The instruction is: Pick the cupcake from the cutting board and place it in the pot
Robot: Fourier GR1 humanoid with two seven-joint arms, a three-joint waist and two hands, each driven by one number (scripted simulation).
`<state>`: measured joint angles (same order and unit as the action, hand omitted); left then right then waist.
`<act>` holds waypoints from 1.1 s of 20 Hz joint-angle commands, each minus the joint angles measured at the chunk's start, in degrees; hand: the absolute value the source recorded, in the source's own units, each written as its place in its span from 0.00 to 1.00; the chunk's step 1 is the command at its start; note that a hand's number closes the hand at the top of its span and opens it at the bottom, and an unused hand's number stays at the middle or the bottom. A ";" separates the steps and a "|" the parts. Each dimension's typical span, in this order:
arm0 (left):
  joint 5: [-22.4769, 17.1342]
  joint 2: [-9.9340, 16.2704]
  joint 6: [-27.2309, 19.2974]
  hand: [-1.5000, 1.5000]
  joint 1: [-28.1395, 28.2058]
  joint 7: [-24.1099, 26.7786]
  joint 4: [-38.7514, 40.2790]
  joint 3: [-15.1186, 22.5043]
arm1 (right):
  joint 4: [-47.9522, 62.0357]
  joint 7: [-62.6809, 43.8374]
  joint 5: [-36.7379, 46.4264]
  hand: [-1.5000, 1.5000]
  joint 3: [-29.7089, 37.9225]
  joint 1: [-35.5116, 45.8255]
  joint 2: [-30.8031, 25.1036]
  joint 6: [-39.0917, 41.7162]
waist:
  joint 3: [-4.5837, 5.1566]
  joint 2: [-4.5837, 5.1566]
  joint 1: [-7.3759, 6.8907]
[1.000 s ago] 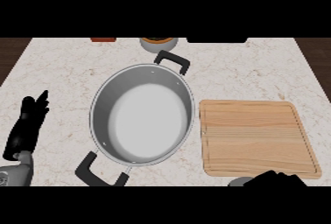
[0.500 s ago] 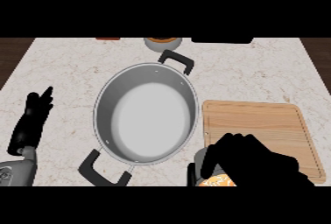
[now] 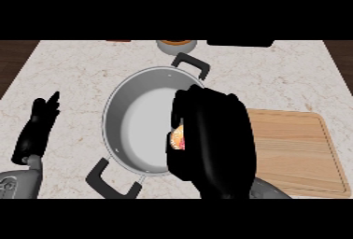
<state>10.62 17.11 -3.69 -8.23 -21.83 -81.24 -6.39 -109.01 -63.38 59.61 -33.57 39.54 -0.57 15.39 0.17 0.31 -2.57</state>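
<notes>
Cupcake (image 3: 178, 138): orange-and-pink sliver only, otherwise hidden inside the right hand (image 3: 210, 140), whose fingers curl round it above the pot's right side. Pot (image 3: 138, 130): oval, grey metal, black handles, under the hand. Cutting board (image 3: 296, 149): pale wood, right of it. Worktop (image 3: 82, 70): speckled marble. Left hand (image 3: 38, 126): fingers straight, far left.

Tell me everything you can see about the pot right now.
The pot is a wide, shallow pan of grey metal with a bright rim and a pale, bare inside. Two black loop handles stand at opposite ends, one at the far right, one at the near left. It rests flat on the marble counter, left of the cutting board. The right hand hangs over its right side, curled round the cupcake, hiding that part of the rim.
</notes>
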 commanded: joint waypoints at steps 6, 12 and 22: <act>-0.16 0.82 1.12 0.50 -0.92 0.07 0.52 -0.44 | 19.60 -5.76 -12.89 0.00 -0.75 2.74 0.54 -21.03 | -0.13 0.29 -0.36; 0.33 -0.20 -0.35 0.50 -1.83 -0.62 0.72 -0.54 | 19.49 0.40 -15.84 0.00 3.40 4.23 0.54 -37.27 | -0.23 0.25 0.18; -0.46 0.80 0.14 0.50 0.32 -2.80 -1.50 -2.18 | 12.56 3.24 -6.19 0.00 6.09 -5.43 0.55 -54.45 | -0.22 -0.51 2.80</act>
<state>10.71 16.42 -4.46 -7.34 -22.48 -81.92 -7.43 -93.57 -57.66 49.83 -27.71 39.40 -0.26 -31.07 -0.02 -0.05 -0.80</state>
